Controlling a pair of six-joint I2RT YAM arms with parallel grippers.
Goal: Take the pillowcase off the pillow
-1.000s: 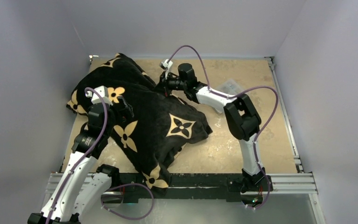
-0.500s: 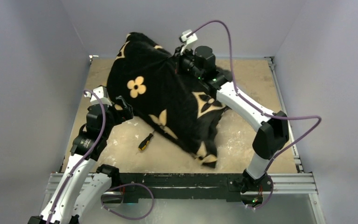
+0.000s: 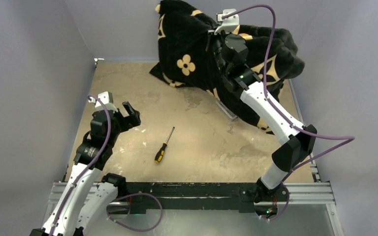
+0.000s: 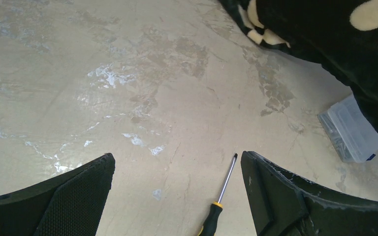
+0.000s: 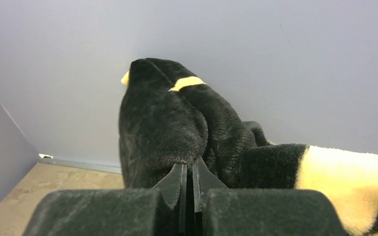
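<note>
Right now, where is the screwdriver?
In the top view, the screwdriver lies on the table near the middle, just right of the open left claw, away from the pillowcase held up at the back.

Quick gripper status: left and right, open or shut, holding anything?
Left gripper: open, holding nothing.
Right gripper: fingers shut on a fold of the pillowcase, held up high.

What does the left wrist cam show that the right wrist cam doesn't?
Left wrist only: the screwdriver and clear plastic box on the table, plus the open left gripper. Right wrist only: the right gripper shut on a fold of the pillowcase, wall behind. Both: the pillowcase's black plush with tan motifs, and some table.
</note>
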